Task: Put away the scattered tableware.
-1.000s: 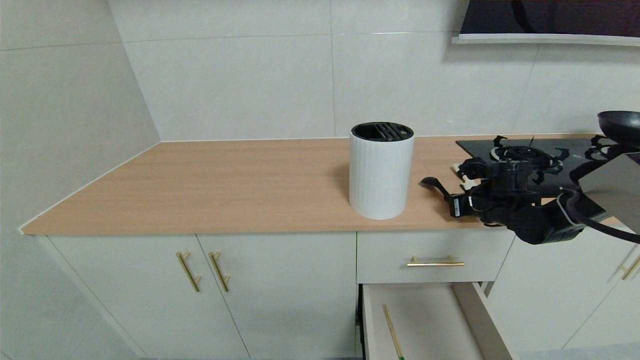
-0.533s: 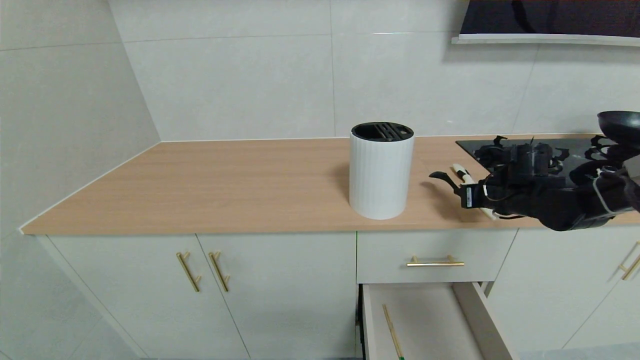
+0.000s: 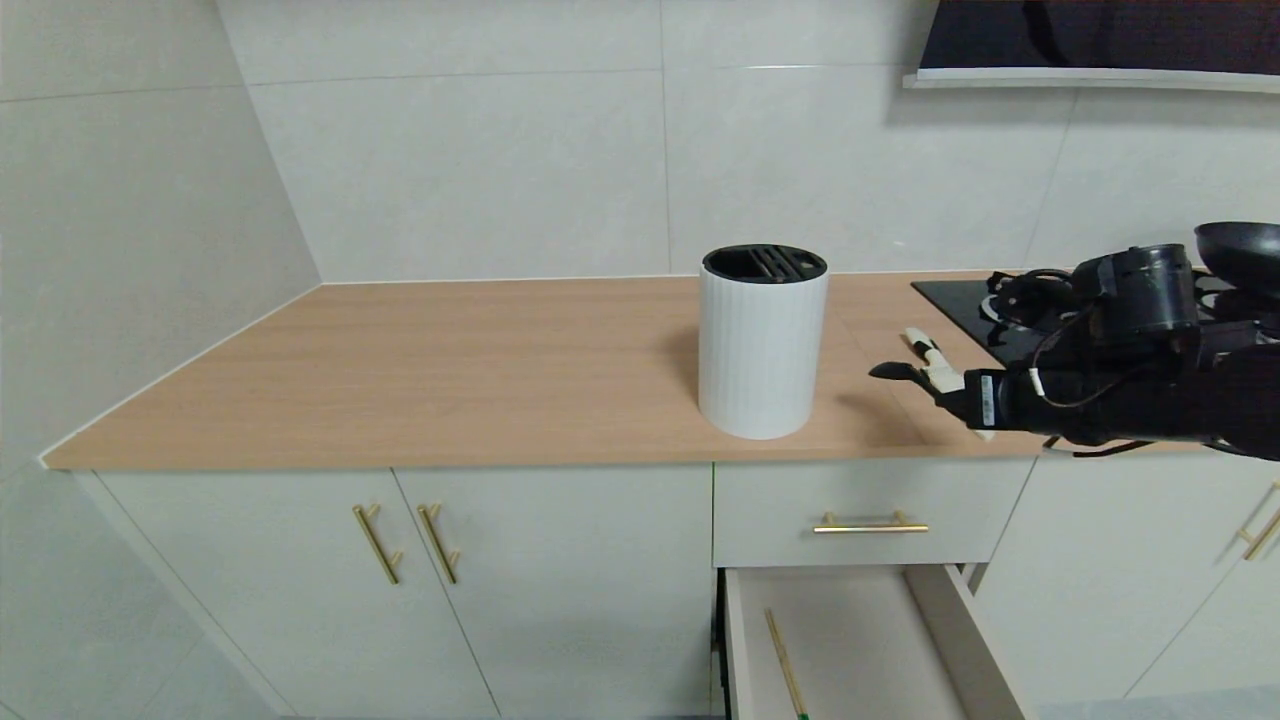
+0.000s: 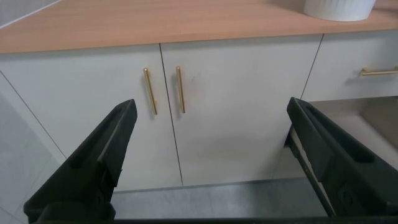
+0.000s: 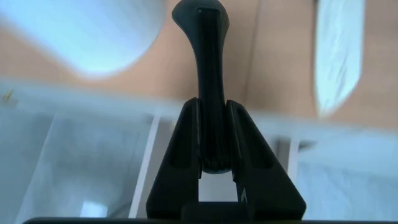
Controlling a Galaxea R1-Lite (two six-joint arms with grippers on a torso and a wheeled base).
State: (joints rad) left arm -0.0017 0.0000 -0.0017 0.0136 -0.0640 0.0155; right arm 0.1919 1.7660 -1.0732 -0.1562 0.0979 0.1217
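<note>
Right end effector (image 3: 952,398) has carried the black-handled utensil (image 3: 890,372) rightward, wrist raised

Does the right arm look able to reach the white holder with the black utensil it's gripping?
Probably yes. The right gripper, jaws shut on the black utensil, is beside the white holder, with only bare counter between them. The holder's slotted top looks unobstructed.

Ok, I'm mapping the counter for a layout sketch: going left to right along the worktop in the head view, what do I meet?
White holder → black utensil, held in the right tool → black pan.
</note>
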